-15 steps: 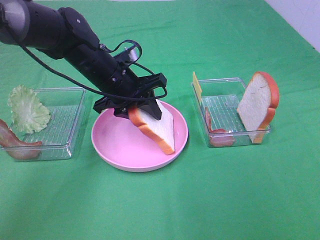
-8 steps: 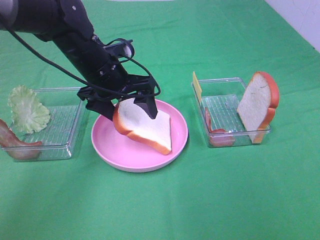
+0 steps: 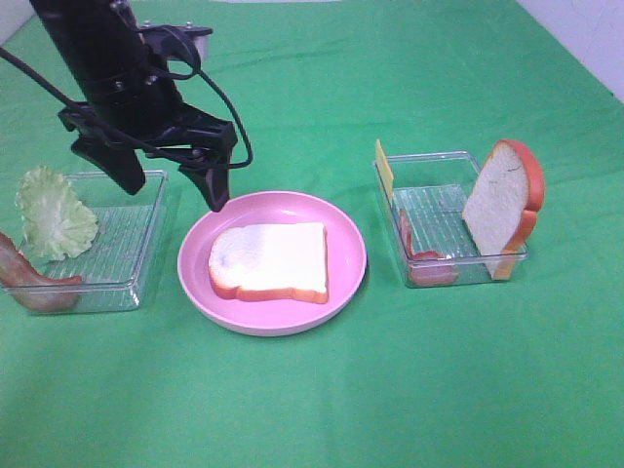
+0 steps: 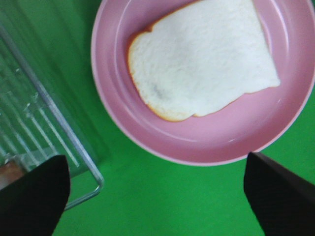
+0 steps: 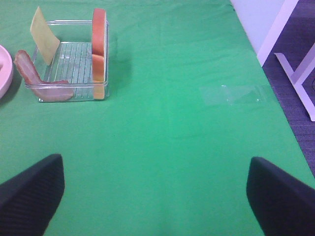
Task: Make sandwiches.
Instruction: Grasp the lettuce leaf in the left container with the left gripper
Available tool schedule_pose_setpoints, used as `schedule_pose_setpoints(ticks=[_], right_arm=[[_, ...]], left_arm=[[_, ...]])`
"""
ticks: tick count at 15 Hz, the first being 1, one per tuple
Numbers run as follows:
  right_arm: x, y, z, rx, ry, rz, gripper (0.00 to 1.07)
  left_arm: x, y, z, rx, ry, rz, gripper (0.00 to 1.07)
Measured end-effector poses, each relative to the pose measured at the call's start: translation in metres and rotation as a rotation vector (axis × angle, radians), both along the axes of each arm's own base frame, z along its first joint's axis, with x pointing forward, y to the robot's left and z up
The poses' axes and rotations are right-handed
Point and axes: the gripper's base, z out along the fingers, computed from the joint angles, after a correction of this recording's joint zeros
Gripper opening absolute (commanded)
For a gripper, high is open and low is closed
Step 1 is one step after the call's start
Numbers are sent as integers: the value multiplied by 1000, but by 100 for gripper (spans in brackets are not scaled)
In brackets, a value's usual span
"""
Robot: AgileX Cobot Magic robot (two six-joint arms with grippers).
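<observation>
A white bread slice (image 3: 270, 261) with orange-brown crust lies flat in the round pink plate (image 3: 346, 237); it also shows in the left wrist view (image 4: 202, 56). My left gripper (image 3: 171, 185) is open and empty, raised above the plate's left rim. A second bread slice (image 3: 502, 207) stands upright in the right clear tray (image 3: 450, 221) with a bacon strip (image 3: 417, 255) and a yellow cheese slice (image 3: 384, 168). A lettuce leaf (image 3: 54, 213) and bacon (image 3: 34, 278) sit at the left clear tray (image 3: 117, 244). My right gripper (image 5: 152, 196) is open, over bare cloth away from the right tray (image 5: 69, 64).
Green cloth (image 3: 390, 390) covers the table. The table's right edge and a white frame leg (image 5: 295, 73) show in the right wrist view.
My left gripper let go of the bread slice, which dropped from tilted to flat in the plate. The gripper rose and moved left and back, jaws open.
</observation>
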Motion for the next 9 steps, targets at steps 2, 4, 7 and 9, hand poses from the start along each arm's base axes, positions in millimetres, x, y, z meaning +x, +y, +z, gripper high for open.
schedule_pose_setpoints(ticks=[2,4,7,9], right_arm=[[0,0,0,0,0,0,97],[0,0,0,0,0,0,97],[0,0,0,0,0,0,97],[0,0,0,0,0,0,97]], left_arm=[[1,17,8,39,6,18,90],[8,57,24,57,-8,109,90],[21,135,34,85,-24,258,90],[29,159,31,87,-57,316,90]])
